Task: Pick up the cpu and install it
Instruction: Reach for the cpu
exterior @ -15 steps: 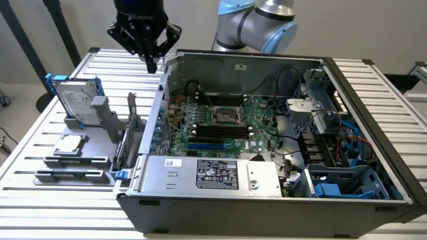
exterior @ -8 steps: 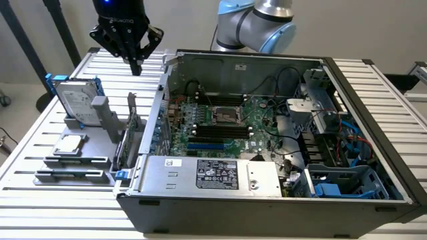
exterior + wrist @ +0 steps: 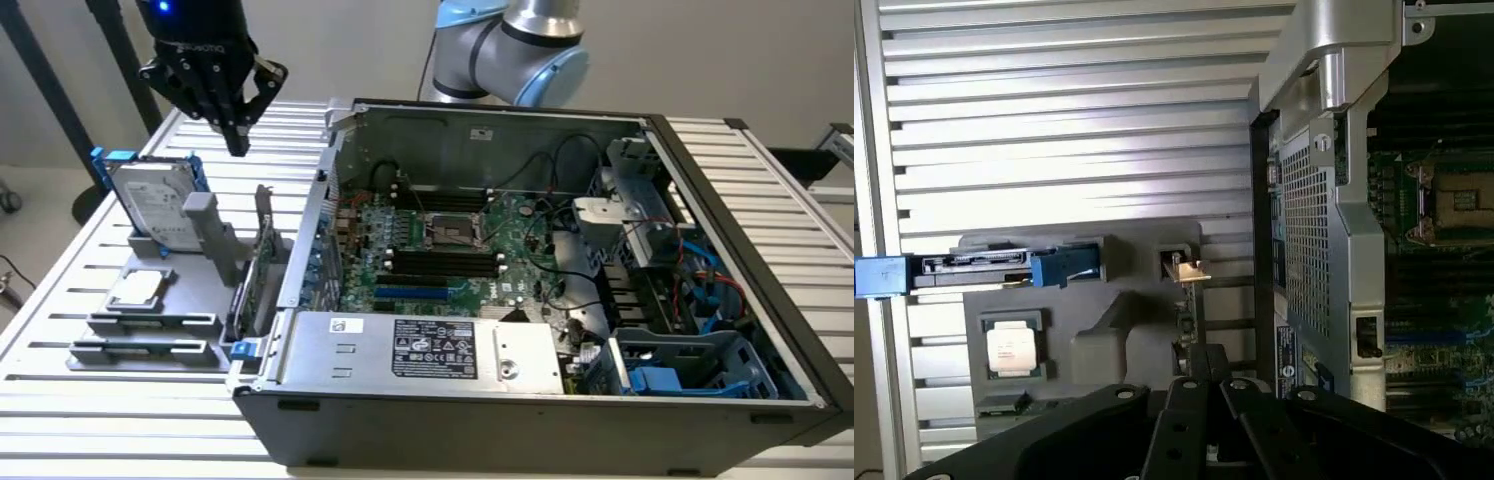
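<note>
Table (image 3: 107, 410) (image 3: 1074, 120): slatted pale metal, carries everything listed below.

Computer case (image 3: 534, 425) (image 3: 1314, 240): dark grey, lies on its side with the side panel off and the inside open to above. Takes up the middle of the table and reaches to the edge at the exterior view's right.

Robot arm (image 3: 514, 50): silver and light blue, rises beyond the table's far edge, behind the case.

Motherboard (image 3: 400, 215) (image 3: 1434, 300): green, flat on the case floor.

Power supply (image 3: 400, 350): silver box with a black label, inside the case along its near wall.

Holder (image 3: 147, 325) (image 3: 1104, 340): grey slotted blocks on the table between the case and the edge at the exterior view's left.

Hard drive (image 3: 154, 205) (image 3: 984, 265): silver with blue side rails, stands upright in the far end of the holder.

Gripper (image 3: 238, 148) (image 3: 1204, 365): black, fingers pressed together with nothing between them. Hangs in the air over the holder's part of the table, well apart from every item.

Expansion card (image 3: 260, 270) (image 3: 1189, 300): stands on edge in the holder, just beside the case wall.

Socket (image 3: 450, 232) (image 3: 1464, 200): metal-framed square at mid-board.

Cpu (image 3: 136, 290) (image 3: 1012, 350): small flat square, dull silver top up. Lies on the holder outside the case, just on the near side of the hard drive, toward the table edge at the exterior view's left.
</note>
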`<move>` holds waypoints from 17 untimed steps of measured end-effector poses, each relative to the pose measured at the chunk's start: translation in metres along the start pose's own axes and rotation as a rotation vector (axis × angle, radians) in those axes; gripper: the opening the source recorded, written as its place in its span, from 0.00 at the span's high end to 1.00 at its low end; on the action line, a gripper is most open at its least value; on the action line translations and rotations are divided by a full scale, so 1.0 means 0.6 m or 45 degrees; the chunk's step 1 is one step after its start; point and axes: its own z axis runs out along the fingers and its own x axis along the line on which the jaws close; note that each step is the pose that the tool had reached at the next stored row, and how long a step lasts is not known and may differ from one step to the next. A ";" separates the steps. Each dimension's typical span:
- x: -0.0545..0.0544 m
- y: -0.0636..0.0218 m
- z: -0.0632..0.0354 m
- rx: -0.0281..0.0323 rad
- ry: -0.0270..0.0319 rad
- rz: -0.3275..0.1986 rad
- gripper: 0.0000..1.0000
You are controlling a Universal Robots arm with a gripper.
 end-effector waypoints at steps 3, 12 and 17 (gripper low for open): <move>0.023 -0.002 0.004 0.0035 -0.0003 0.000 0.89; 0.091 -0.007 0.013 0.0163 0.0006 0.000 0.89; 0.129 -0.009 0.017 0.0241 0.0033 0.000 0.89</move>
